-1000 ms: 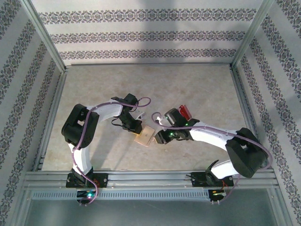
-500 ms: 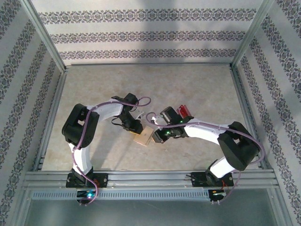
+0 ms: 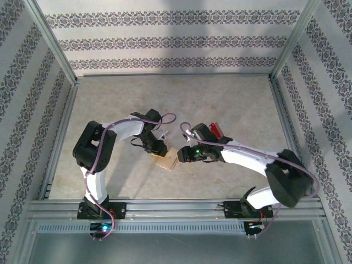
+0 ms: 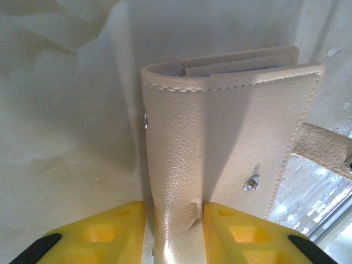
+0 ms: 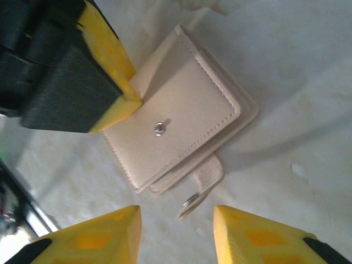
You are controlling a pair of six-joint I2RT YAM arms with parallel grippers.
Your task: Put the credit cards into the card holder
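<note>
Left end effector [image 4: 174, 231] stands part open around the card holder [image 4: 220, 132] lying on the tabletop [image 5: 297, 82], right end effector [image 5: 177, 231] hangs open over its snap tab [image 5: 203, 184], and that leather looks light and floppy, best gripped by an edge.

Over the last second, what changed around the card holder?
The right fingers pushed in toward the card holder, then rose a little and now stand open over its snap tab. The left fingers opened from their pinch on its cover; card holder and red card stayed put.
</note>
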